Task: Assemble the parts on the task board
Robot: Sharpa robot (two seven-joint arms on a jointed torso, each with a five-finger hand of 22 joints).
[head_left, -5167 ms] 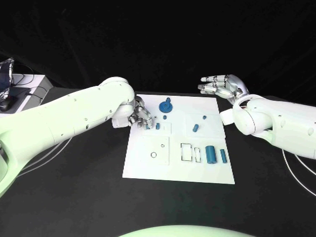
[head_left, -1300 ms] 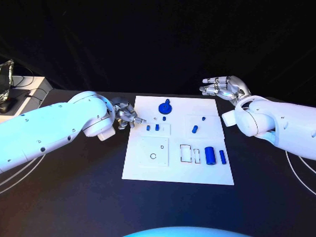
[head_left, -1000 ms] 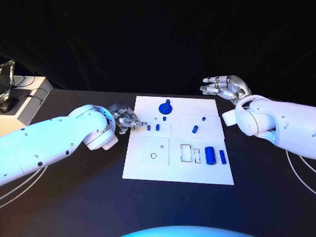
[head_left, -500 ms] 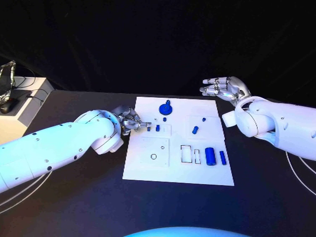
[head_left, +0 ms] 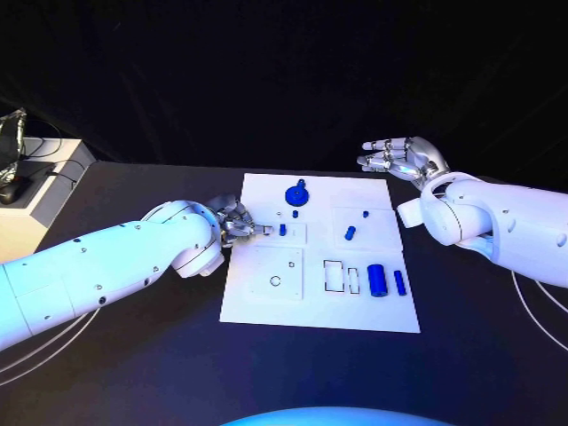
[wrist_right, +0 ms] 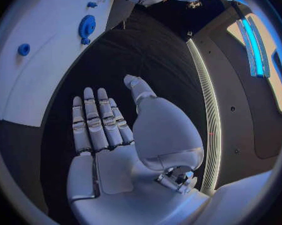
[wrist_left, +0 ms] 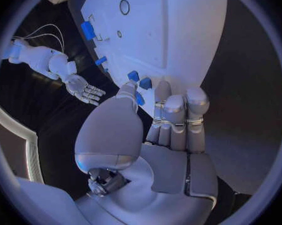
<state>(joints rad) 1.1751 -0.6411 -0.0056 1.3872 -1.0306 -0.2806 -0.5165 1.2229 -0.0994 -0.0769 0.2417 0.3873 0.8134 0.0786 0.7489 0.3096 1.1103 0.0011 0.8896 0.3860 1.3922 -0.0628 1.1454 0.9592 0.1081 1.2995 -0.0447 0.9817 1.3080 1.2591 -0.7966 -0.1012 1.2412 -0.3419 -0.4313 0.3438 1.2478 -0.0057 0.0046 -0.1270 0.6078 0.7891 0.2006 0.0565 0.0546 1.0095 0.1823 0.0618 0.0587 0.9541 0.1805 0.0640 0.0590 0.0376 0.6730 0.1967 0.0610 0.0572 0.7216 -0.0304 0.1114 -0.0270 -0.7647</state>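
At the task board (head_left: 320,293) left edge, left hand (head_left: 237,221) fingertips by small blue parts (wrist_left: 139,81), grasp unclear, right hand (wrist_right: 112,135) spread, holding nothing.

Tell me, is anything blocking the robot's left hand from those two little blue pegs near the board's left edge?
Nothing visible does. The left hand sits at the left edge of the task board, its fingertips right beside the two small blue pegs. In the left wrist view the hand's own thumb and fingers and another blue part lie around the pegs.

My left hand (head_left: 234,221) crowds the task board's (head_left: 272,302) left edge; lower left of the board lies free, parts (head_left: 377,280) block lower right.
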